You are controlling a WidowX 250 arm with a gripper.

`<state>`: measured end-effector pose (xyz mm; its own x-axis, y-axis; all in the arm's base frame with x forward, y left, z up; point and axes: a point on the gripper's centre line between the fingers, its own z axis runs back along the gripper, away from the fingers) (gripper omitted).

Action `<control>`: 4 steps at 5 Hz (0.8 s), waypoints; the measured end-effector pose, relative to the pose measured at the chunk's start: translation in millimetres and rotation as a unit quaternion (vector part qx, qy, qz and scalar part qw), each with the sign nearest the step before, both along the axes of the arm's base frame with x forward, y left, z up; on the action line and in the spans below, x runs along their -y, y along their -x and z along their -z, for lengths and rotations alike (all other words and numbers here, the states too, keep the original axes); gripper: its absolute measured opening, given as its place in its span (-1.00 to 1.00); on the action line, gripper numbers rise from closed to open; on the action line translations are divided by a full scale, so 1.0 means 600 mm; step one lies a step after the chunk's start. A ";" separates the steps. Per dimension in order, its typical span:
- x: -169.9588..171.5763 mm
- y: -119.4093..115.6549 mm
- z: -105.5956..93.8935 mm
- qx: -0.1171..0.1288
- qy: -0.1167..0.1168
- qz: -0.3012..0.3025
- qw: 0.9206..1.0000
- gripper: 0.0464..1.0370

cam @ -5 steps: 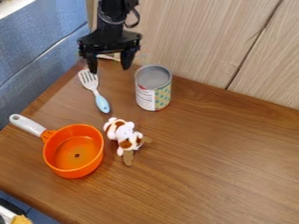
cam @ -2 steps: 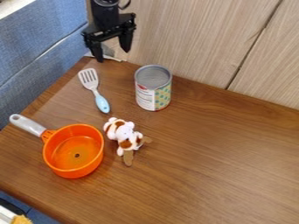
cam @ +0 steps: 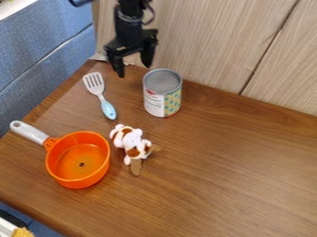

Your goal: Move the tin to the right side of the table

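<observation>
Tin: upright on the table [cam: 235,162], near its back edge, at about twelve o'clock as the camera sees it; the tin [cam: 162,95] has a paper-like label round its wall and a grey top.
My gripper: the gripper [cam: 133,64] is spread wide with nothing between its fingers, hanging apart from the tin at its eleven o'clock.
Weight: I cannot tell whether it is full; I would expect a light load if empty, a fairly heavy one if full, so a short test lift first.
Wall: likely stiff metal that won't give much, though hard pinching might dent it.
Slip: the smooth, curved side could turn or slide in my hold if I take it off-centre.
Hold: I'd straddle the tin across its full width, one finger on each side, low enough on the wall to steady it, not by the rim alone.
Fit: it looks broad for my spread, so I should centre well before going down, or I may knock it over.
Carry: keep it upright, towards four o'clock, away from the toy [cam: 131,144] at its seven o'clock.
</observation>
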<state>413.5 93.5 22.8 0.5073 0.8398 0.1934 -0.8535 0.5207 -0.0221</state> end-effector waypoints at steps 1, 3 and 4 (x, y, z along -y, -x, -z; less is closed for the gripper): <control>0.023 -0.010 0.009 -0.001 -0.002 0.010 1.000 0.93; 0.077 -0.011 0.031 -0.016 -0.003 0.058 0.998 0.93; 0.093 0.013 0.043 -0.028 -0.001 0.077 0.997 0.93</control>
<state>405.8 37.8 -2.8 0.6407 0.7503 0.1628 -0.7629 0.6460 0.0247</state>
